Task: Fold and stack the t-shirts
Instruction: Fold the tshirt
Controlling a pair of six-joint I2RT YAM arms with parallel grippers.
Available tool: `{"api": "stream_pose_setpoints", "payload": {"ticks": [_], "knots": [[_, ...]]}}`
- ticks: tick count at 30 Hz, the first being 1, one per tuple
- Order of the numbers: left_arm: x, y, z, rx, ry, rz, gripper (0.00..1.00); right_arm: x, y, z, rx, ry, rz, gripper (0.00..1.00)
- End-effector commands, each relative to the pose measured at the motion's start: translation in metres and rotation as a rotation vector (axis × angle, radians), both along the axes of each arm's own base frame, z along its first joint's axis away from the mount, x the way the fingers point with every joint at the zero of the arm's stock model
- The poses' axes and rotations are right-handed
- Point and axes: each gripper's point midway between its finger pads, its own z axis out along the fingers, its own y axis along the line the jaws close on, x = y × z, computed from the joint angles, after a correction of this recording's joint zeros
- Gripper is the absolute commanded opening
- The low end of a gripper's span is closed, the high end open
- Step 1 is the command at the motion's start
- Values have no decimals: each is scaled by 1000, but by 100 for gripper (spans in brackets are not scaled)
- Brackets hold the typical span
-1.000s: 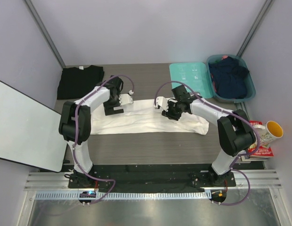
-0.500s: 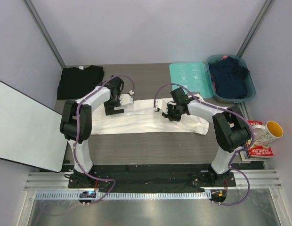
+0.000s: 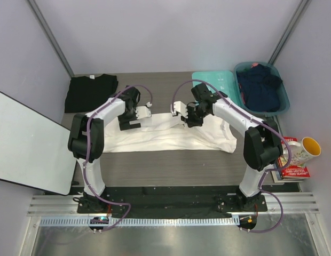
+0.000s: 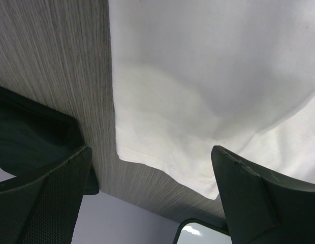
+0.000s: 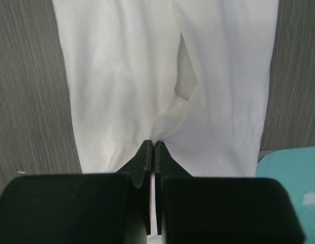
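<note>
I see a grey table (image 3: pixel 155 160) with a white t-shirt (image 3: pixel 160 136) spread wide on it. A folded black t-shirt (image 3: pixel 91 90) lies behind the white one's left end. My left gripper (image 4: pixel 152 162) hangs released over its left part. My right gripper (image 5: pixel 154 147) is clenched on its cloth.

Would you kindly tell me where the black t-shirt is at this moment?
In the top view, the black t-shirt lies at the far left corner of the table, apart from the white t-shirt spread across the middle.
</note>
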Motion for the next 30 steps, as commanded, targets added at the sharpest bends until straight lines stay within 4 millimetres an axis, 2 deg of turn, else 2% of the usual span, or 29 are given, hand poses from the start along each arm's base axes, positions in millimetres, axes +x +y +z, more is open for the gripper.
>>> {"api": "stream_pose_setpoints", "payload": {"ticks": [1, 4, 5, 8, 14, 17, 18, 20, 21, 22, 23, 26, 30], "knots": [[6, -7, 4, -21, -23, 0, 100, -42, -1, -6, -13, 179, 130, 1], [5, -5, 5, -13, -20, -4, 100, -54, -7, -18, -52, 200, 165, 9], [4, -5, 4, -10, -16, -5, 100, -58, -9, -23, -69, 209, 184, 16], [3, -4, 4, -5, -13, -10, 100, -70, -15, -28, -103, 239, 213, 30], [6, -6, 3, -8, -13, -13, 100, -60, -19, -23, -120, 180, 179, 36], [7, -6, 4, -8, -14, -9, 100, -42, -21, -13, -101, 123, 115, 36], [8, -5, 5, -3, -15, -11, 100, -26, -20, -10, -88, 64, 77, 36], [7, -4, 5, 1, -16, -13, 100, -5, -31, -6, -87, 17, -34, 35], [8, -4, 6, 7, -17, -16, 100, 13, -31, -1, -59, -46, -74, 34], [8, -2, 6, 12, -17, -20, 100, 21, -35, -1, -50, -56, -118, 35], [8, -2, 6, 15, -17, -24, 100, 39, -46, 1, -57, -104, -173, 34], [11, -1, 9, 20, -25, -35, 100, 60, -67, -8, -72, -104, -269, 33], [20, 7, 14, 26, -38, -37, 100, 79, -95, -22, -92, -91, -348, 29]]}}
